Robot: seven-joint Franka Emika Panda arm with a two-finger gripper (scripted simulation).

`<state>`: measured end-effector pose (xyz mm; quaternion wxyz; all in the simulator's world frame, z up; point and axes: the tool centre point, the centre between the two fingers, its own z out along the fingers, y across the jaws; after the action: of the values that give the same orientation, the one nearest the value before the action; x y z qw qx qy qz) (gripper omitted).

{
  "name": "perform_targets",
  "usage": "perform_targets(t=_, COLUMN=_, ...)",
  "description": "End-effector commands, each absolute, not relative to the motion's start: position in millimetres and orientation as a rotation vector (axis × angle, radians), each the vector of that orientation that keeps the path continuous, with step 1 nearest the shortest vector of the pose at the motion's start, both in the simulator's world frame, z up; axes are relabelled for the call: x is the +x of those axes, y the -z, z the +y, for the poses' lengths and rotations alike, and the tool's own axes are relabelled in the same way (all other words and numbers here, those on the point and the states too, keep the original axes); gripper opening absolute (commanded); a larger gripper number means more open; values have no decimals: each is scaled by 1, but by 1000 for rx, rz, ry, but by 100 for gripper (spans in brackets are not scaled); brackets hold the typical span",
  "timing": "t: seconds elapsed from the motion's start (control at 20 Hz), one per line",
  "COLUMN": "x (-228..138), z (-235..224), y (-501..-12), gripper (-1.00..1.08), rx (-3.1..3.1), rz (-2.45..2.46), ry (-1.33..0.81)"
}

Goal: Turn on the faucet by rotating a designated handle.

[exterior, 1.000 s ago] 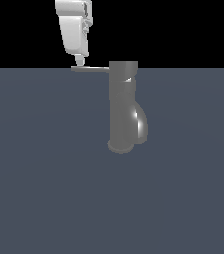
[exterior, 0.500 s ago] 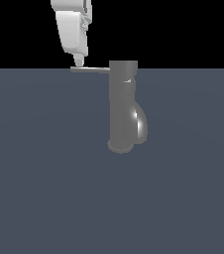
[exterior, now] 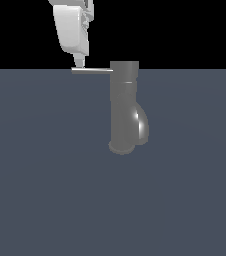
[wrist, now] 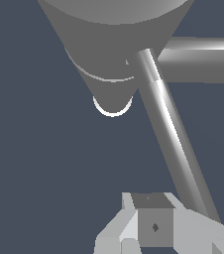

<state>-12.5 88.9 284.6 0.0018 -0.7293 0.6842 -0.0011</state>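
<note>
Flat, matte slate-blue ground surface [exterior: 45, 190] filling the lower part of the exterior view, uniform in tone, plain black backdrop [exterior: 185, 30] above it, straight horizon line where the two meet

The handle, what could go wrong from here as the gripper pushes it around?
1. The gripper meets the handle right at its free tip, in the exterior view. A small drift outward could let it slip off the end, leaving the faucet unturned.
2. The handle is thin and round, so a fingertip could ride over or under it instead of pushing it.
3. Whether the fingers are open or shut cannot be told, so the contact itself is uncertain.
</note>
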Motion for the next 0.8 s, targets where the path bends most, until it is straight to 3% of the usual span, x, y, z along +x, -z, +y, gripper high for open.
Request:
perform_targets(t=0.0, x=-22, z=88, y=-284, gripper=-100, rx=-2293, rz=2148, ry=0)
perform_targets(t=0.75, x=-56, z=75, y=-285, gripper=-100, rx=-2290, rz=2148, ry=4)
